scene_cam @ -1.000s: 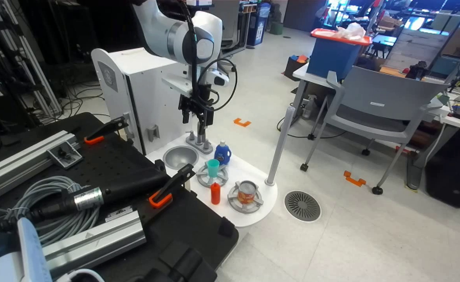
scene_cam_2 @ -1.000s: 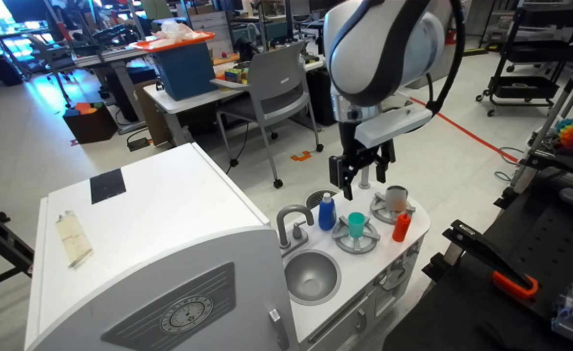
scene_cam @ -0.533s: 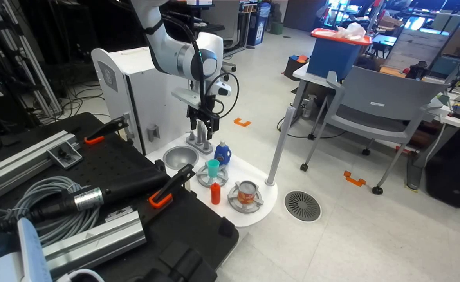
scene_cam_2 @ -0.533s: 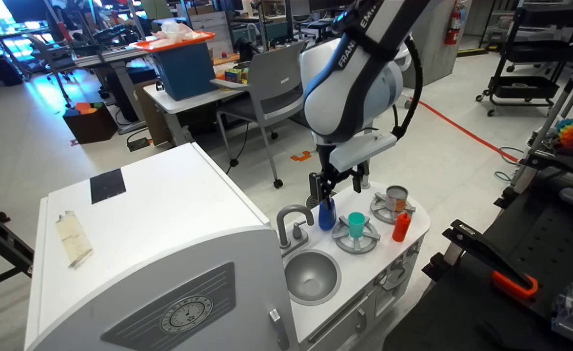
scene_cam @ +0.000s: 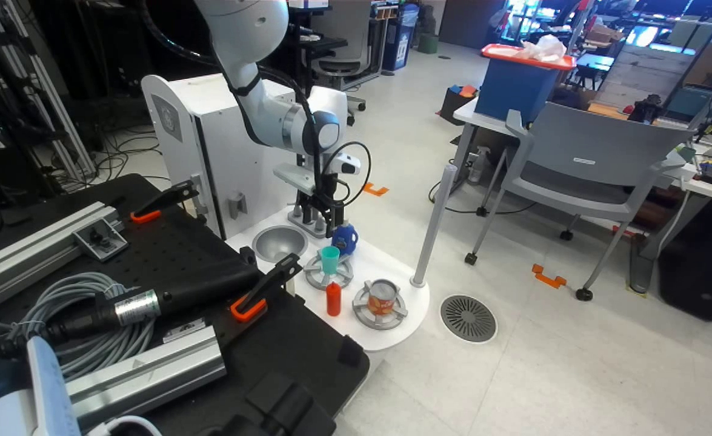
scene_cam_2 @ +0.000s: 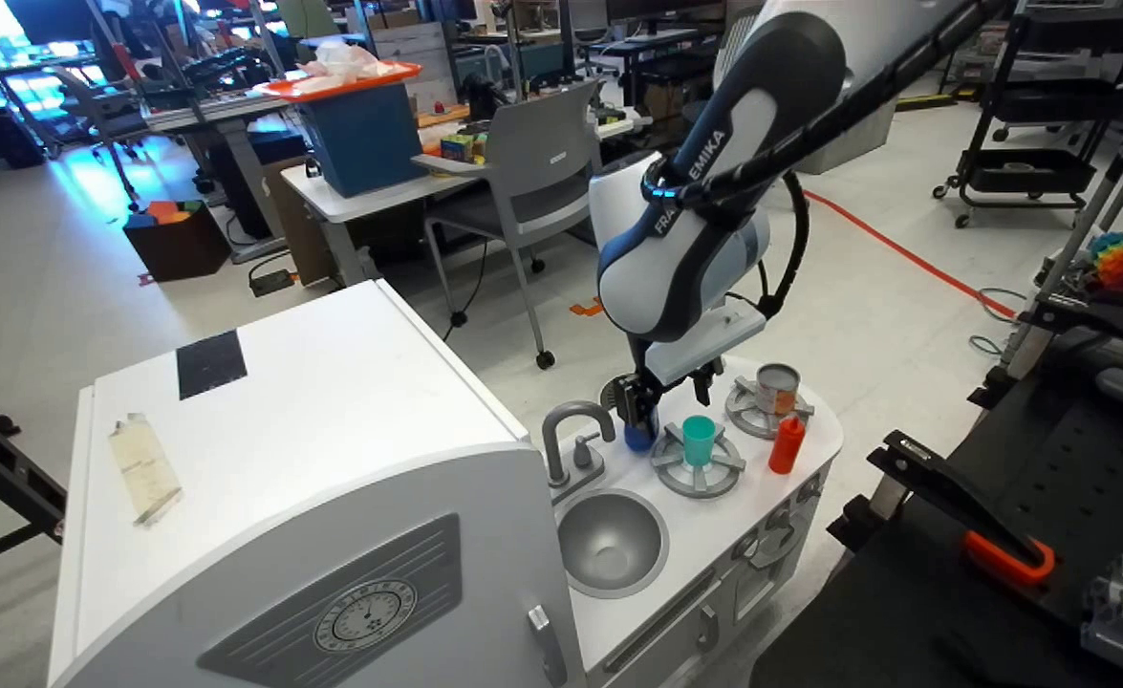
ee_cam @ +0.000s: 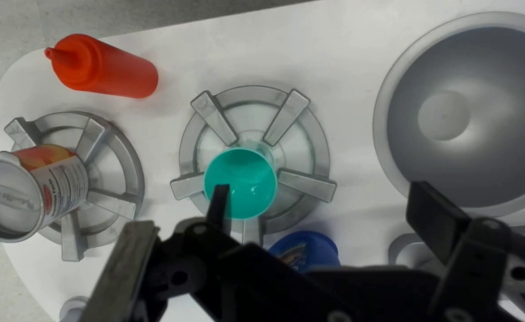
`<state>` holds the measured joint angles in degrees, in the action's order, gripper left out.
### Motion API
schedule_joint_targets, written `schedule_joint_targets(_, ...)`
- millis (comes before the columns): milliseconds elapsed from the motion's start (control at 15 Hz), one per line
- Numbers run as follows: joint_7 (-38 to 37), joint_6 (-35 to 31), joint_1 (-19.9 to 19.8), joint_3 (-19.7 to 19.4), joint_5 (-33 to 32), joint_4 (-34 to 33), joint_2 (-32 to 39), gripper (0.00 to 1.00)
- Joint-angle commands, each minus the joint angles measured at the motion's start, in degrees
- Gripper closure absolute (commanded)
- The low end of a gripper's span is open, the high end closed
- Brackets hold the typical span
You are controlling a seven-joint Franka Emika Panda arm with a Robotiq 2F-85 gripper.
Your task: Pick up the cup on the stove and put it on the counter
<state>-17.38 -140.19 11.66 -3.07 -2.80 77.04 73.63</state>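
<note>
Round teal plastic cup (ee_cam: pixel 249 172) stands on the round grey burner (ee_cam: pixel 308 184), left of the bowl-shaped grey sink (ee_cam: pixel 381 120) in wrist view, and you've got your black two-finger gripper (ee_cam: pixel 321 197) spread wide.

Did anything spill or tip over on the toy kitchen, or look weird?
I see nothing spilled or tipped over on the flat white toy counter. A bit odd: the round turquoise plastic cup and the silvery, metal-looking round can with an orange label stand on round gray burners, where you'd expect pots.
</note>
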Motion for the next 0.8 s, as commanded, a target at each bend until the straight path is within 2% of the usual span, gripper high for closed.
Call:
schedule_joint_targets(0,-2.3,3.5,1.0,-1.2,0.5,-7.5,5.1,0.0)
schedule_joint_targets(667,-6.0,7.3,1.0,-2.2,0.6,-19.4,14.3,0.0)
schedule_joint_targets(733,-6.4,6.3,1.2,-2.1,0.3,-15.7,11.8,0.0)
